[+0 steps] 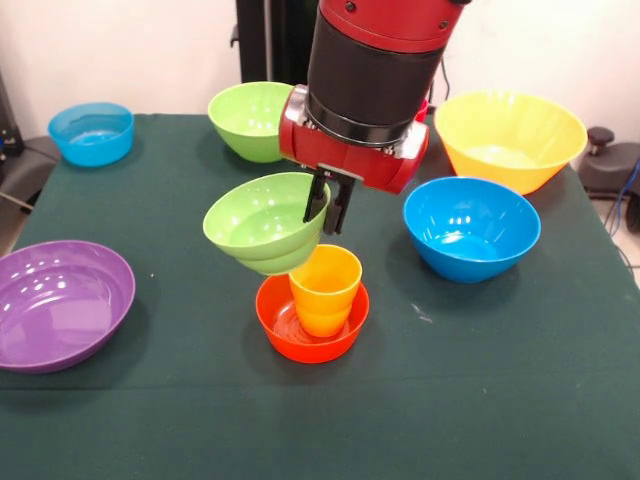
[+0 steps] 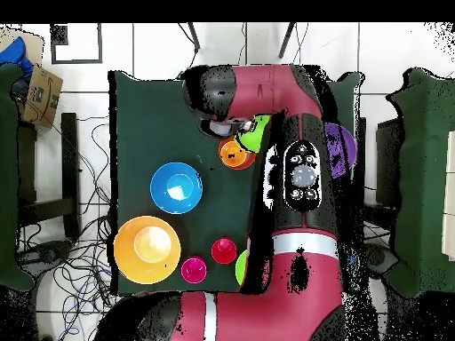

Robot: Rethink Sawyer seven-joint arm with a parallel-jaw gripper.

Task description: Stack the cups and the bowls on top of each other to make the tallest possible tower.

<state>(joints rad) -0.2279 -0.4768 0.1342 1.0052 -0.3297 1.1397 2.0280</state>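
Cups first: you have the yellow-orange cup (image 1: 325, 288) standing upright inside the small orange bowl (image 1: 312, 320), a little ahead of the table's (image 1: 500, 400) middle in the front view. Just above and to its left hangs the small green bowl (image 1: 267, 222), tilted so its mouth faces up and toward the camera, its lower side close against the cup's rim (whether they actually touch, you cannot tell from here). The gripper (image 1: 328, 205) pinches that bowl's right rim, one dark finger inside the wall and one outside, so the fingers are narrow and closed on the rim.

Around it, the second green bowl (image 1: 250, 118) sits behind the red wrist, the large yellow bowl (image 1: 510, 138) is at the far right, and the larger blue bowl (image 1: 471, 226) lies in front of that, well apart from the orange bowl. The wide purple bowl (image 1: 62, 302) rests at the left edge, and the smaller blue bowl (image 1: 92, 132) is at the far left corner.

From overhead you can also see the red cup (image 2: 224, 250) and the pink-magenta cup (image 2: 194, 269) standing side by side just beside the yellow bowl, well apart from the stack.
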